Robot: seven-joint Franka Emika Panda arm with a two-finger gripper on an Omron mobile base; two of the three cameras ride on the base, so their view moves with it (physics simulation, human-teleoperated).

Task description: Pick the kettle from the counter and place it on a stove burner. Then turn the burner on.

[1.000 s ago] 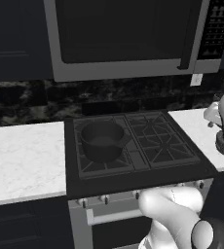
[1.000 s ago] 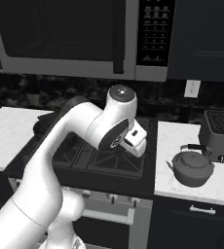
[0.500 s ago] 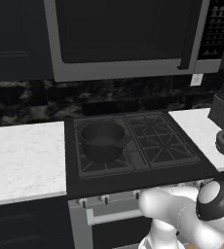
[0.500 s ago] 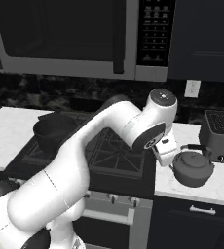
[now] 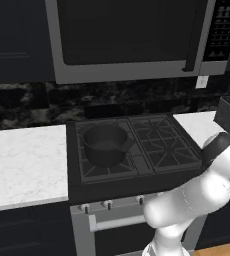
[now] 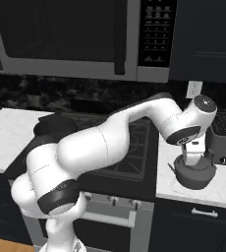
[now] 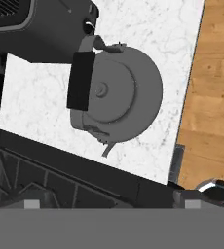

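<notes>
While the gripper [image 6: 195, 158] hung over the kettle [image 6: 195, 173] at the right of the right base view, its jaws stood wide and held nothing. The kettle sat on the counter [image 6: 223, 189], beside the toaster [image 6: 224, 139]. Reaching was the step; next, probably, a descent onto the handle [image 7: 81, 80].

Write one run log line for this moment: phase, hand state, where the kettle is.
phase: approach | hand: open, above kettle, no grip yet | kettle: on counter, beside toaster | burner: free
</notes>
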